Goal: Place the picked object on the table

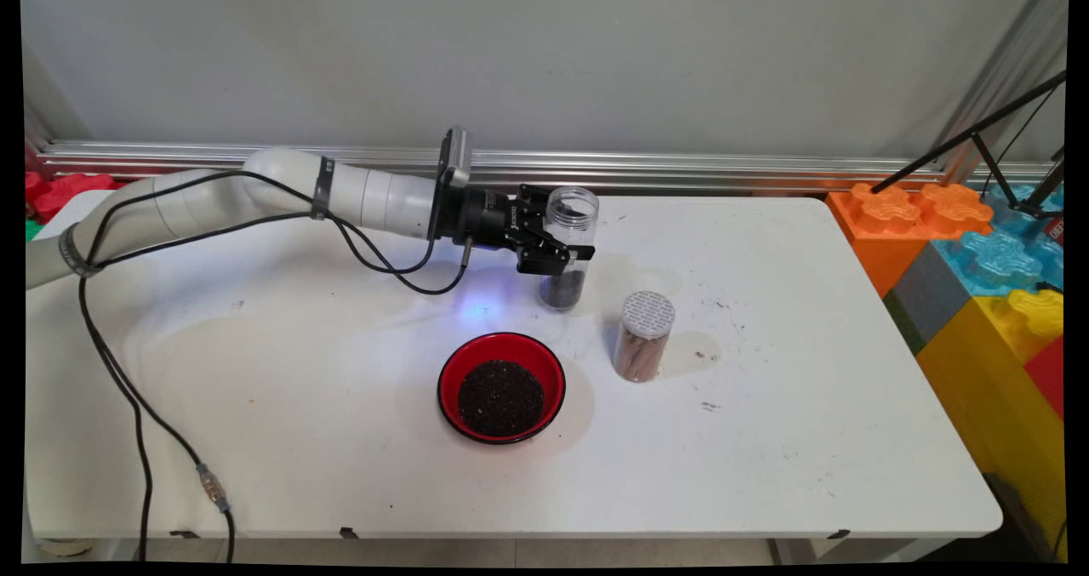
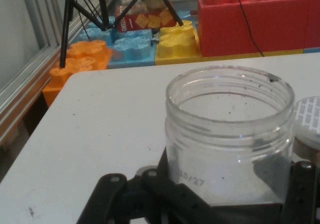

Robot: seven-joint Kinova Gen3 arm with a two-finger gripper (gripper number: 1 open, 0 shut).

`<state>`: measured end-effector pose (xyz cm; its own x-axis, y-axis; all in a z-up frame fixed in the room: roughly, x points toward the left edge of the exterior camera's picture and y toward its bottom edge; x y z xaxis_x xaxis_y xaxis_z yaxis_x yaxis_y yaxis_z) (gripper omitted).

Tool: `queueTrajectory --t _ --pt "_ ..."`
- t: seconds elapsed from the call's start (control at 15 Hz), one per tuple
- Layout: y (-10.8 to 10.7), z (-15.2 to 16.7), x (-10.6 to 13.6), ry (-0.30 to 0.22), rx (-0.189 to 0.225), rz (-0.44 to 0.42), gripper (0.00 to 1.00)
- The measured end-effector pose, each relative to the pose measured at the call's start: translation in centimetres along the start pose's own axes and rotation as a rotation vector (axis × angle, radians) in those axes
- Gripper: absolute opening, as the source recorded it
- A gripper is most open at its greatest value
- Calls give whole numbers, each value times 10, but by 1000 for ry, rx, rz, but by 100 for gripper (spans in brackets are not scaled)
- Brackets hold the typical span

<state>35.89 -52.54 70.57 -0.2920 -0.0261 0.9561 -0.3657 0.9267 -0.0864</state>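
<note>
Near table's back edge, jaws clamped on upright open jar [image 1: 568, 244], dark granules inside

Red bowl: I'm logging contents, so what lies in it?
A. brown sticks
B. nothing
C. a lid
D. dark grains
D: the red bowl holds a dark granular heap, like that left in the open jar in the gripper.

open jar [image 1: 568, 244] behind bowl [image 1: 501, 386], lidded jar [image 1: 644, 336] right of bowl
</note>
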Motion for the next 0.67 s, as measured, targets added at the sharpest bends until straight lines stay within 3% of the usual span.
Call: queueTrajectory --t 0.67 --pt "5 5 -18 0 17 -18 0"
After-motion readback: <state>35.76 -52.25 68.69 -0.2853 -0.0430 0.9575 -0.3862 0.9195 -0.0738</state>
